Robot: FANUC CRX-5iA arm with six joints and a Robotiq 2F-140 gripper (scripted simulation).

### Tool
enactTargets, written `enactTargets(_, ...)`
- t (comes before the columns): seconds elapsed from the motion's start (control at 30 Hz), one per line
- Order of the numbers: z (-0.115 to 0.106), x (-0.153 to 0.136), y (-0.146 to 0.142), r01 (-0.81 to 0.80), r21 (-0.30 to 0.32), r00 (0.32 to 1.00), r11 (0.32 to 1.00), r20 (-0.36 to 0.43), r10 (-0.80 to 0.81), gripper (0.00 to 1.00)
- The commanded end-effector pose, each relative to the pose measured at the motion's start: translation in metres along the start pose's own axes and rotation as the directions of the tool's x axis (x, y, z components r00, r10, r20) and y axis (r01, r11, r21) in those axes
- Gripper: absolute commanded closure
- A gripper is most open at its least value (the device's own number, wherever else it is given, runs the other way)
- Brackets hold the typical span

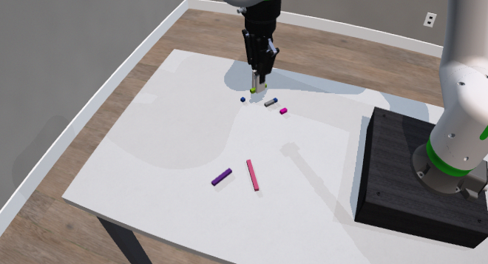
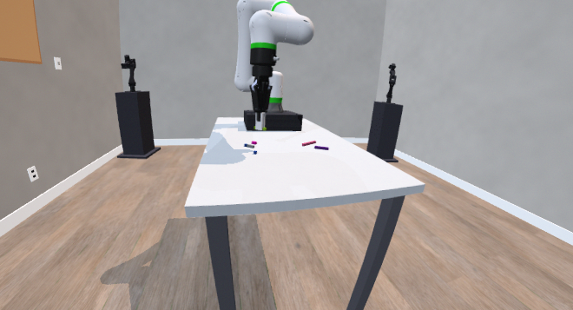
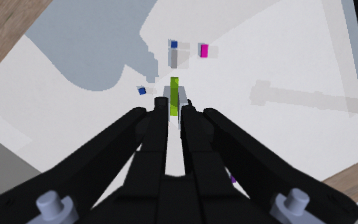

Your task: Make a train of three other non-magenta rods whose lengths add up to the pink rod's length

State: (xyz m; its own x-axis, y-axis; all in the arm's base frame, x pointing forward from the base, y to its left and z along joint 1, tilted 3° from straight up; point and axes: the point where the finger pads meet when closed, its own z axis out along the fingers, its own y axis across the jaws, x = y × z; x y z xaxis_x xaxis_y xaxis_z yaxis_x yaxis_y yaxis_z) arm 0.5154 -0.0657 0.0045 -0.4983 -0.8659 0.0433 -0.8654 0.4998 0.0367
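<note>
My gripper (image 1: 259, 86) is shut on the lime rod (image 1: 253, 89) and holds it low over the table's far part. In the wrist view the lime rod (image 3: 174, 95) sticks out ahead of the fingertips and points toward the grey rod (image 3: 173, 57). The grey rod (image 1: 270, 103) lies flat with a blue cube (image 1: 275, 99) at its far end. A second blue cube (image 1: 242, 99) lies apart to the left. The magenta rod (image 1: 283, 110) lies to the right of the grey rod. The pink rod (image 1: 252, 174) and the purple rod (image 1: 221, 177) lie near the front.
The robot's black base block (image 1: 421, 174) stands at the table's right side. The table's far edge runs just behind the gripper.
</note>
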Motion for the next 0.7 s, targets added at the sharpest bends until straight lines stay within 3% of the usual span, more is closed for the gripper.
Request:
enactTargets(0.0, 0.012, 0.0, 0.0, 0.0, 0.001, 1.0, 1.0, 0.0, 0.0, 0.97)
enactTargets(0.43, 0.057, 0.0, 0.0, 0.0, 0.001, 1.0, 1.0, 0.0, 0.0, 0.97)
enactTargets(0.67, 0.065, 0.0, 0.0, 0.0, 0.001, 1.0, 1.0, 0.0, 0.0, 0.97)
